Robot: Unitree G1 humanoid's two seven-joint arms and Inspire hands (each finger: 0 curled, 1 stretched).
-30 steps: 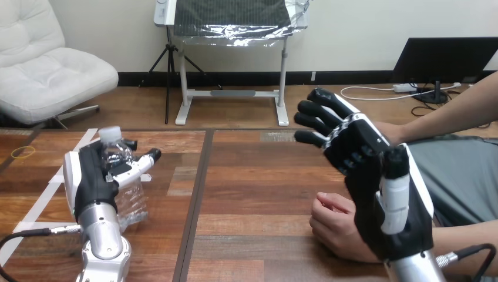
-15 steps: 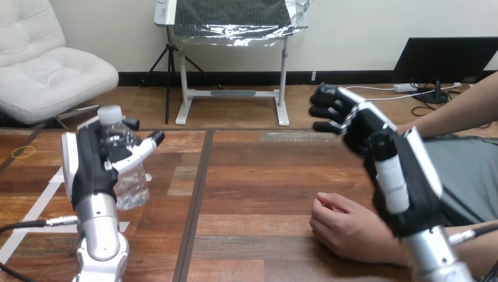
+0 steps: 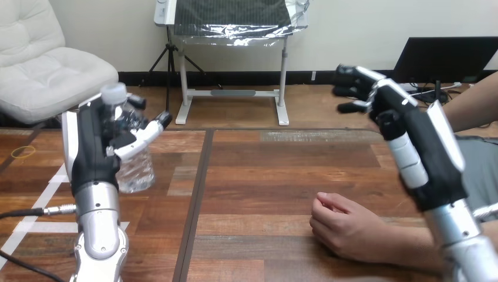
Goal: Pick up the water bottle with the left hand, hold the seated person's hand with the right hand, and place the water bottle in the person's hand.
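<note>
A clear plastic water bottle (image 3: 130, 158) with a white cap is lifted above the table at the left, my left hand (image 3: 97, 147) shut round it. The person's hand (image 3: 346, 226) rests loosely curled on the wooden table (image 3: 264, 176) at the lower right, the forearm running off to the right. My right hand (image 3: 411, 129) is raised high above and behind it, fingers relaxed and spread, holding nothing. It stands apart from the person's hand.
White tape strips (image 3: 35, 205) lie on the table's left part. A yellow rubber band (image 3: 22, 152) lies near the far left edge. The person's other arm (image 3: 470, 106) reaches in at the upper right, behind my right hand.
My left hand has lifted the bottle higher. My right hand has risen and swung back to the right, away from the person's hand, which has stayed still.
</note>
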